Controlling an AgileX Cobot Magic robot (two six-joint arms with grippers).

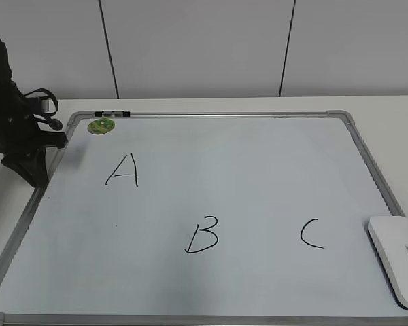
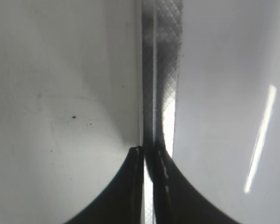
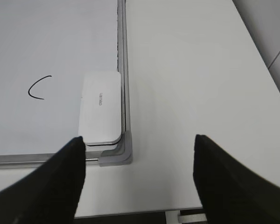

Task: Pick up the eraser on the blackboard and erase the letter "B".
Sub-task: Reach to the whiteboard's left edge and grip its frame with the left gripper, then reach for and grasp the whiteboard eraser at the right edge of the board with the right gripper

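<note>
The blackboard (image 1: pixel 258 156) is a large pale whiteboard with a grey frame, lying flat. The black handwritten letter "B" (image 1: pixel 202 236) is near its front middle. The white eraser (image 1: pixel 398 258) lies at the board's front right corner; in the right wrist view the eraser (image 3: pixel 101 105) sits just ahead and left of my right gripper (image 3: pixel 139 144), which is open and empty over the table by the board's corner. My left gripper (image 2: pixel 149 151) is shut and empty, over the board's left frame edge; its arm (image 1: pixel 17 129) stands at the far left.
A handwritten "A" (image 1: pixel 122 170) and "C" (image 1: pixel 311 233) flank the B; the C also shows in the right wrist view (image 3: pixel 38 87). A round green sticker (image 1: pixel 100 125) and a black clip (image 1: pixel 112 114) sit at the board's back left. White table (image 3: pixel 200 84) lies right of the board.
</note>
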